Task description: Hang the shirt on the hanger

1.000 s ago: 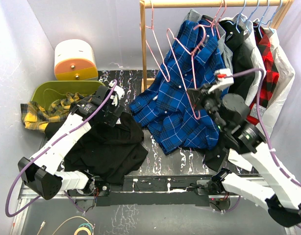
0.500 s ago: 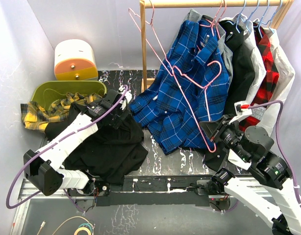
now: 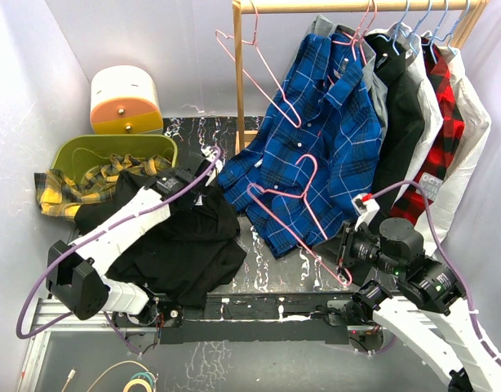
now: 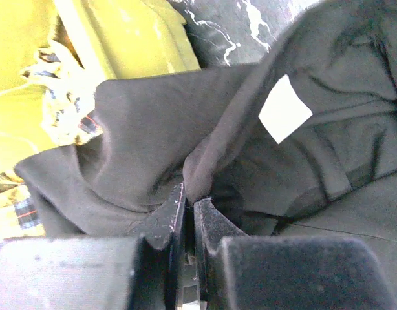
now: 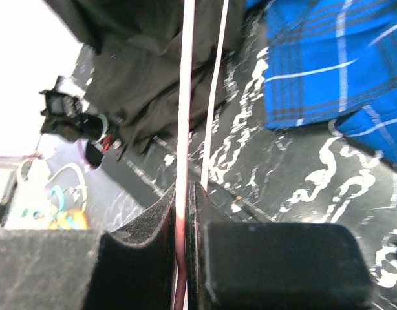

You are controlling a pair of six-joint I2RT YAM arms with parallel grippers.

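The shirt (image 3: pixel 185 245) is pinched in the outstretched left tool (image 4: pixel 187 208); the right tool (image 5: pixel 185 197) clamps the hanger (image 5: pixel 184 97).

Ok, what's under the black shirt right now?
The shirt lies heaped on the marbled table, its far-left edge meeting the yellow plaid shirt. Whatever else sits beneath the fabric is covered.

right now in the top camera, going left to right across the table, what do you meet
yellow plaid shirt → black shirt → held pink hanger → right claw
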